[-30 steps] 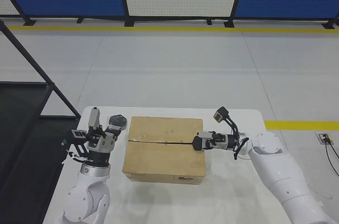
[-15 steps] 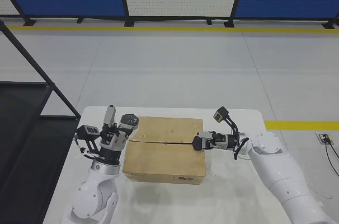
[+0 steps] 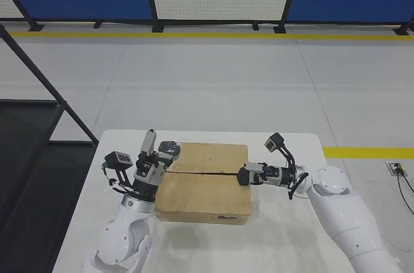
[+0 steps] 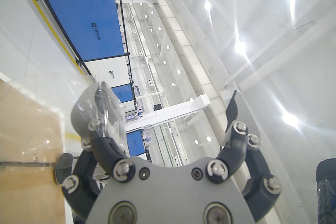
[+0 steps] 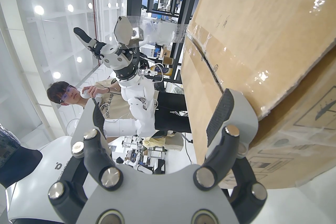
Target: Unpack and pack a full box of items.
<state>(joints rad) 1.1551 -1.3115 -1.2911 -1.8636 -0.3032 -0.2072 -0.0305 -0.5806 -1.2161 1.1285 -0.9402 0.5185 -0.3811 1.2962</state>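
While the closed cardboard box [image 3: 203, 184] sits on the table [image 3: 282, 232], the left gripper [image 4: 165, 96], spread wide, trails clear tape [image 4: 106, 104] seemingly peeled from its seam, and the right gripper [image 5: 161, 104], also spread, hovers at the opposite end.

matt cardboard box [image 3: 202, 184], glossy clear tape [image 5: 207, 33]

Pale floor [image 3: 214, 82], yellow line [image 3: 214, 35], blue panels [image 3: 84, 8]
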